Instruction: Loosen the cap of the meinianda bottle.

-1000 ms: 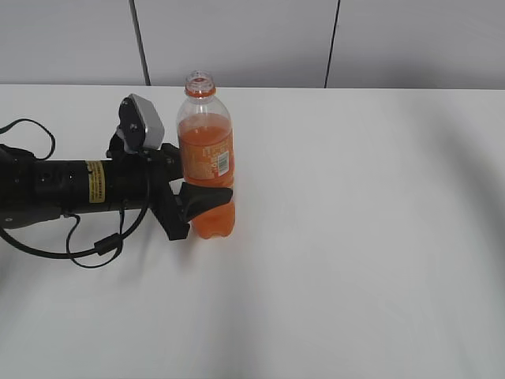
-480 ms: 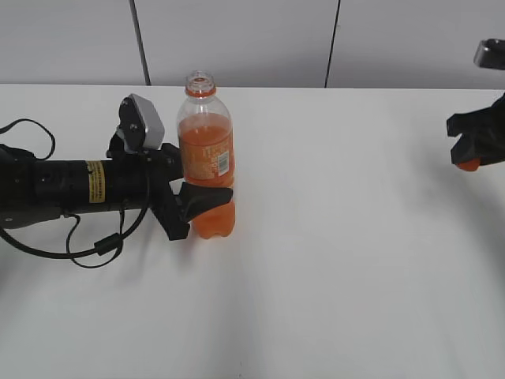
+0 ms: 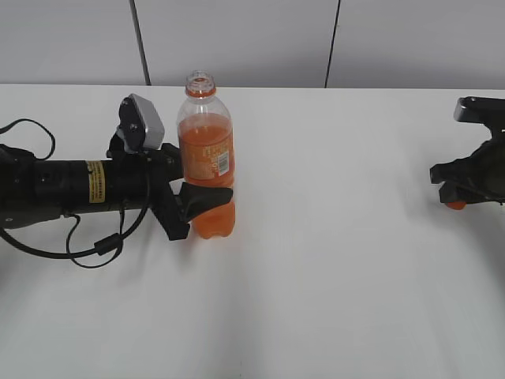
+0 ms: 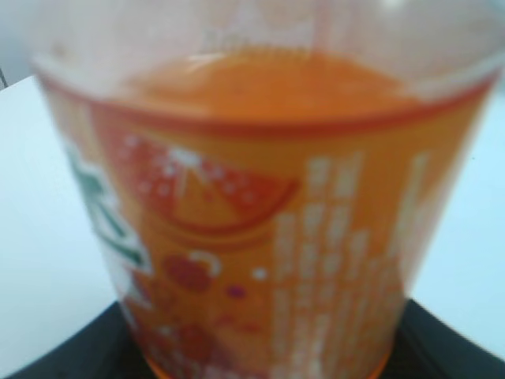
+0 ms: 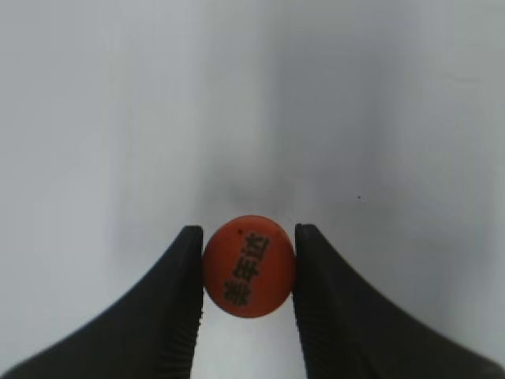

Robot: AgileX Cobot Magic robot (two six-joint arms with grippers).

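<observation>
The meinianda bottle [image 3: 207, 162] stands upright on the white table, its mouth open with no cap on it. My left gripper [image 3: 197, 204] is shut on the bottle's lower body; in the left wrist view the bottle's orange label [image 4: 260, 237] fills the frame, blurred. The small orange cap [image 5: 249, 265], dark characters on top, sits between the two black fingers of my right gripper [image 5: 248, 272], which is shut on it. In the exterior view the right gripper [image 3: 461, 193] is low at the far right with the cap [image 3: 455, 204] showing beneath it.
The white table [image 3: 331, 260] stretches between the two arms. A grey panelled wall [image 3: 252, 39] runs behind the far edge. A black cable [image 3: 87, 245] loops beside the left arm.
The right gripper came into view at the far right with the cap and has moved down and slightly left toward the table. The left arm and the bottle have not moved.
</observation>
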